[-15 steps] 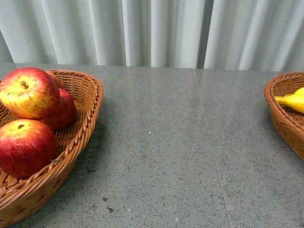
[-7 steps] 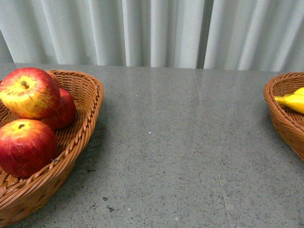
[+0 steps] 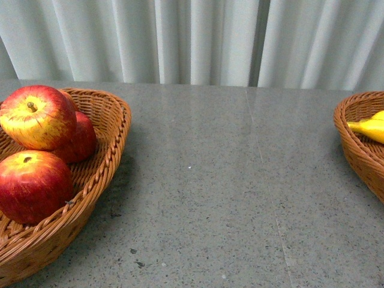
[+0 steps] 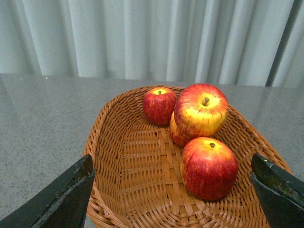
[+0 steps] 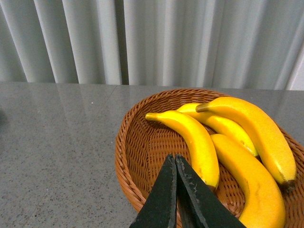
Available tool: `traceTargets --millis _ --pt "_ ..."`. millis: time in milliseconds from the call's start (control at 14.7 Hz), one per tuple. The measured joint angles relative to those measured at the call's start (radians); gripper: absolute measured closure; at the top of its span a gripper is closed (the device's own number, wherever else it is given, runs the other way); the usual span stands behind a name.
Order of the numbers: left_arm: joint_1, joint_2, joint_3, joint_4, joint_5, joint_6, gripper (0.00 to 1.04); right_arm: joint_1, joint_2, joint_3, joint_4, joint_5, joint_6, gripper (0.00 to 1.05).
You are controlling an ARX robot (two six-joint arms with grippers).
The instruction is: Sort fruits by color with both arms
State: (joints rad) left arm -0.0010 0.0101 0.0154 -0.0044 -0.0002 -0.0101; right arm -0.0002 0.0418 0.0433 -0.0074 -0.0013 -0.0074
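While your front view crops both wicker baskets, the right wrist view shows four bananas [image 5: 199,142] in their basket [image 5: 137,156], long axes running near-to-far, behind the right gripper [image 5: 175,164], jaws together. Your left gripper [image 4: 173,180], jaws wide apart, frames four apples [image 4: 209,166], stems up, in the other basket [image 4: 133,180].

Even, bright, diffuse light fills all three views. The left basket [image 3: 102,162] casts a soft shadow on the desk [image 3: 228,180], which shows faint sheen in the wrist views. Focus is sharp, with only the near claw tips [image 4: 66,199] slightly soft.
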Motion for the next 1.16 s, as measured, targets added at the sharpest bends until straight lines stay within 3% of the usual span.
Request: traceTargets --millis 614,955,1023,1091,1159 --pt "0.000 0.000 0.000 0.000 0.000 0.000 0.07 0.000 -0.037 -0.030 0.002 0.002 0.000 1.02" --pt "0.000 0.000 0.000 0.000 0.000 0.000 0.07 0.000 -0.037 -0.030 0.002 0.002 0.000 0.42" --pt "0.000 0.000 0.000 0.000 0.000 0.000 0.07 0.000 -0.037 -0.030 0.003 0.002 0.000 0.18" --pt "0.000 0.000 0.000 0.000 0.000 0.000 0.07 0.000 -0.037 -0.030 0.002 0.002 0.000 0.06" --pt "0.000 0.000 0.000 0.000 0.000 0.000 0.07 0.000 -0.037 -0.030 0.003 0.002 0.000 0.06"
